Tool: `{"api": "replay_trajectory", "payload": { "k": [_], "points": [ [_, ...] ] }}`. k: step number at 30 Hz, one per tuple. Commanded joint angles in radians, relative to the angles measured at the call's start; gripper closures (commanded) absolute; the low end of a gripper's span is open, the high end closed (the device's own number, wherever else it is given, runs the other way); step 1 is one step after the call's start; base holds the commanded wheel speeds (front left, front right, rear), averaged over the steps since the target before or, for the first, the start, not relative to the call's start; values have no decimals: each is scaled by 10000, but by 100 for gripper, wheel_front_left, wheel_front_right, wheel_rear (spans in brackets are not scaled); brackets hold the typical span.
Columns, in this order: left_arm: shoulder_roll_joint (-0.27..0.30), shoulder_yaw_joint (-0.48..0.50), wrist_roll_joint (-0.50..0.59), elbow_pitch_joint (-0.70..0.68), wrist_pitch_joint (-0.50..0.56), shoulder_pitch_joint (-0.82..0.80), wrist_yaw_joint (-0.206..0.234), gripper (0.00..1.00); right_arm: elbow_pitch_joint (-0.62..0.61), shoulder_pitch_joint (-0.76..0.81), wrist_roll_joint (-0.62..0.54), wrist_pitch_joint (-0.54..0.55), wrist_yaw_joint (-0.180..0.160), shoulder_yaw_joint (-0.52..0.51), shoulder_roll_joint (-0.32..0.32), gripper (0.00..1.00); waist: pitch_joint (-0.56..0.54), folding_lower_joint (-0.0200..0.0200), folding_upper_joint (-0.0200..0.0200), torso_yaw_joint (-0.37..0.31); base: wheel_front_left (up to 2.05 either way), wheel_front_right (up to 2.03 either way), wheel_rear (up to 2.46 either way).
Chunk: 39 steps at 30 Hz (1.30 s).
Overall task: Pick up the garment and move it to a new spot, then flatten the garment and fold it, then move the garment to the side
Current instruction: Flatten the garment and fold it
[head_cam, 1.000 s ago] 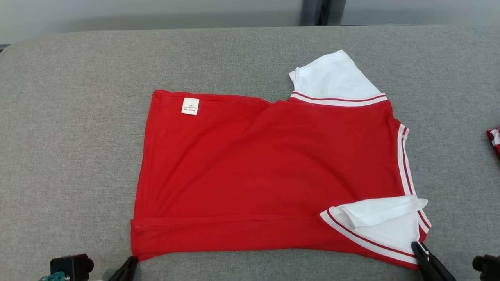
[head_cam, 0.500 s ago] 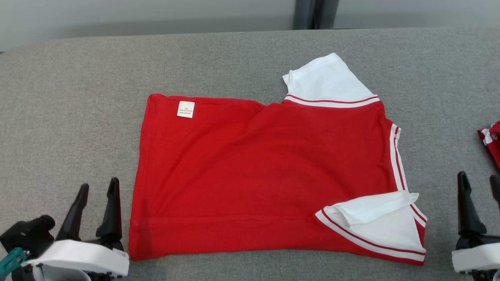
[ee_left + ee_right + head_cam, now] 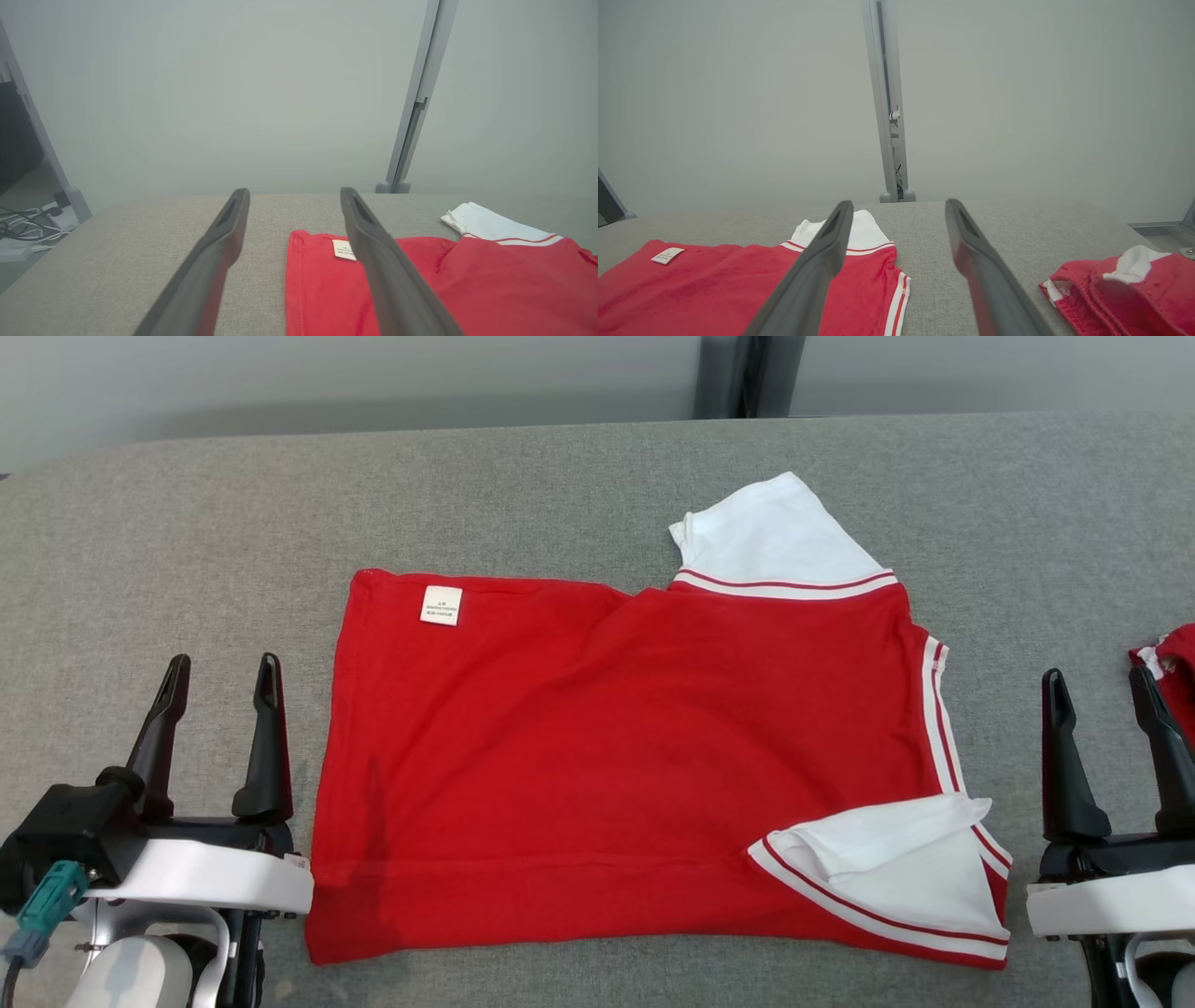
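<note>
- Red knit garment [image 3: 635,756] with white, red-striped sleeves: spread nearly flat in the middle of the grey fabric-covered table [image 3: 560,495], between the two grippers.
- Small white label [image 3: 441,605] showing near the far left corner of the red cloth.
- Far white sleeve [image 3: 775,537] sticking out past the far edge; near white sleeve [image 3: 896,873] folded in over the near right corner.
- Left gripper [image 3: 223,663]: dark fingers spread wide with nothing between them, pointing away from the robot, just beside the garment's left edge.
- Right gripper [image 3: 1097,674]: fingers likewise spread apart and empty, near the garment's right edge but clear of it.
- Second crumpled red-and-white cloth [image 3: 1172,667] at the right edge of the table, just beyond the right gripper.
</note>
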Motion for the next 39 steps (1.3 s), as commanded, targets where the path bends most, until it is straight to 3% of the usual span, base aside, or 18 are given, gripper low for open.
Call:
{"api": "replay_trajectory", "payload": {
  "k": [1,8,14,20,27,38,39],
  "points": [
    [50,-9,2,30,-5,-228,58,0,-6,-30,-55,-3,1,-8,-20,0,19,0,-1,-17,0,0,0],
    [76,-103,39,86,110,-306,101,0,65,-91,8,-50,1,-24,61,0,97,0,-1,6,0,0,0],
    [224,-299,103,318,453,-1076,-179,0,102,-313,111,-82,1,162,47,0,381,0,-1,-196,0,0,0],
    [415,-575,-354,1675,1394,-2647,-981,0,350,-679,290,-235,1,374,-6,0,959,0,-1,-592,0,0,0],
    [524,-725,-1258,4849,2607,-4492,-2263,0,715,-1076,423,-491,1,718,25,0,1573,0,-1,-1086,0,0,0],
    [325,-1135,-1730,7951,3147,-5966,-3041,0,1214,-1376,639,-670,1,883,-165,0,1814,0,-1,-1347,0,0,0],
    [344,-1160,-1761,8083,3106,-6040,-3095,8,1246,-1432,661,-661,1,848,-192,0,1825,0,-1,-1353,0,0,0]
  ]
}}
